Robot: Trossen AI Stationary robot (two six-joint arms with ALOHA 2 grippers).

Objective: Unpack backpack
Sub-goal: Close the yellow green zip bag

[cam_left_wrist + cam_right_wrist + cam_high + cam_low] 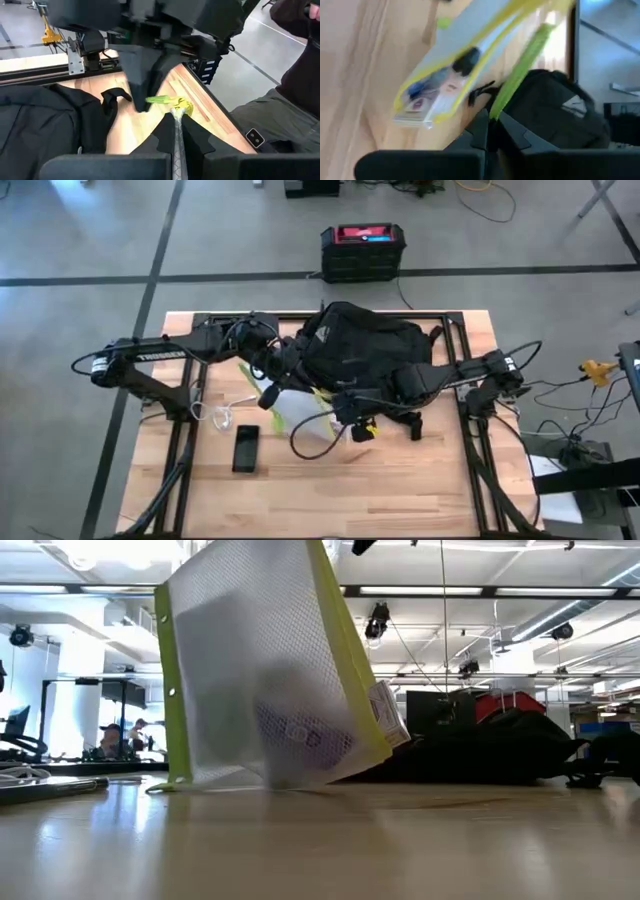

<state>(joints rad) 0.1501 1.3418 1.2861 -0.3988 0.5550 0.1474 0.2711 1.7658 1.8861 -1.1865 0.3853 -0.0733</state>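
Beside the soft black fabric backpack on the wooden counter, both hands gripped a translucent yellow-edged mesh pouch. Left hand and right hand each sat clamped on its rim — pouch tilted, one corner touching the counter.

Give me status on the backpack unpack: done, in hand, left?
Done: a phone and a cable lie on the table. In hand: both the left gripper and right gripper pinch a mesh pouch with a yellow-green edge, held beside the backpack. Left: setting the pouch down; whatever remains inside can't be seen.
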